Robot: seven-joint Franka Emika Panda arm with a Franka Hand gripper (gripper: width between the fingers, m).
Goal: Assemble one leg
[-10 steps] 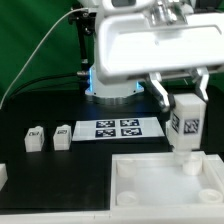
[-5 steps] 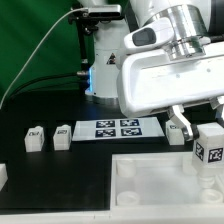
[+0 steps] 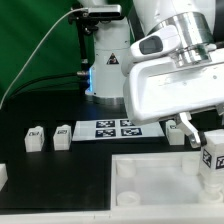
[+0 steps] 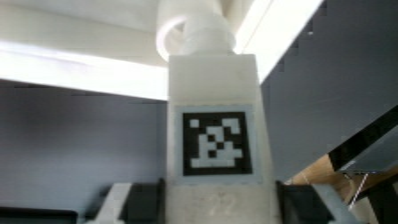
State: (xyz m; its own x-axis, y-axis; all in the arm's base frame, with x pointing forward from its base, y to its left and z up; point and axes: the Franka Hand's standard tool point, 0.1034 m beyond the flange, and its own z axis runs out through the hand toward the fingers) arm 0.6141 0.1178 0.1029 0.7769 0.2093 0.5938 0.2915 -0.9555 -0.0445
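My gripper (image 3: 208,148) is shut on a leg (image 3: 213,159), a small white blocky peg with a black-and-white marker, at the exterior view's right edge. It holds the leg upright over the right side of the large white panel (image 3: 150,180). In the wrist view the leg (image 4: 215,110) fills the middle, marker facing the camera, with the dark fingers (image 4: 148,200) pressed on both its sides; its far end points at a round white socket (image 4: 192,38). Two more legs (image 3: 36,137) (image 3: 63,136) stand on the black table at the exterior view's left.
The marker board (image 3: 117,129) lies on the table behind the panel. Another white peg (image 3: 176,132) stands by its right end. The robot base (image 3: 105,60) rises at the back. A white part (image 3: 3,174) shows at the exterior view's left edge.
The arm has carried the leg to the exterior view's right and lower, from above the panel's back right part to its right edge. The other parts have not moved.
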